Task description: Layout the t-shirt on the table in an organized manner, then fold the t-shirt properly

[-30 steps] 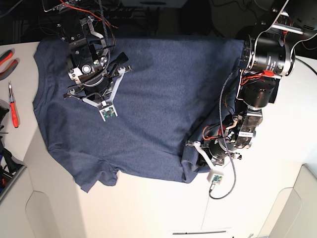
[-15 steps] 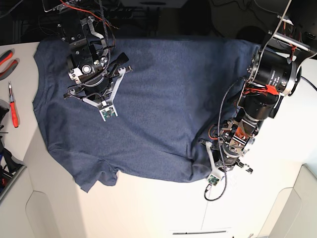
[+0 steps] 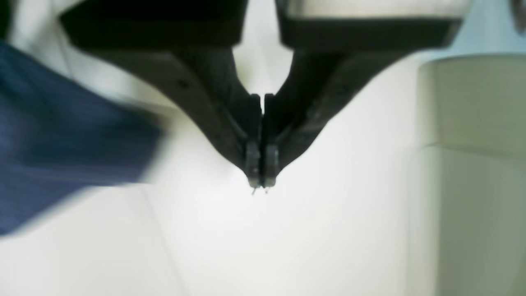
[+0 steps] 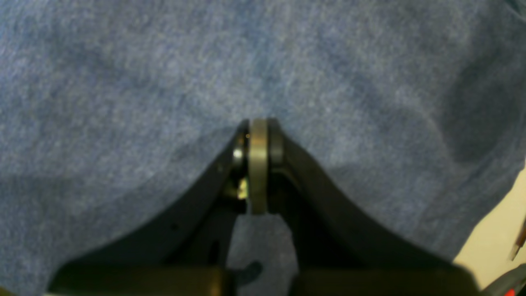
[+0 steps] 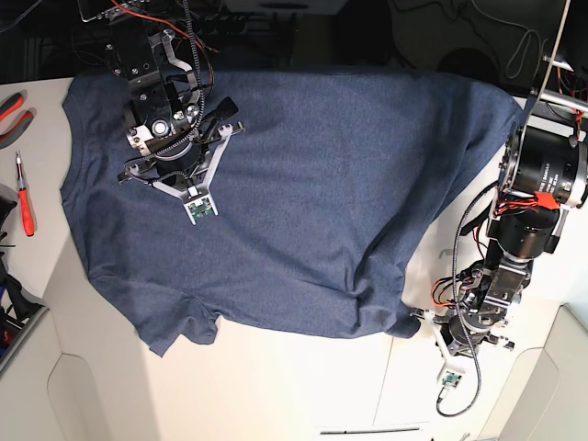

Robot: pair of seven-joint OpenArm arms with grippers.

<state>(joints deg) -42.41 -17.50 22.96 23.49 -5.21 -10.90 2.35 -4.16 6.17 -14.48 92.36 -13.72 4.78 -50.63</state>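
Left claw [image 3: 259, 181]: sitting closed and empty over bare tabletop [image 5: 303, 386].
Right claw [image 4: 258, 123]: closed, hovering over the shirt [image 5: 276, 202].
Progress: shirt is lying spread, lower edge rumpled; folding not begun.

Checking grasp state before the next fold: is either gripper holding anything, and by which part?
Nothing is held. The left gripper is shut and empty over the bare table, clear of the t-shirt. The right gripper is shut, hovering over the shirt, no cloth visibly pinched.
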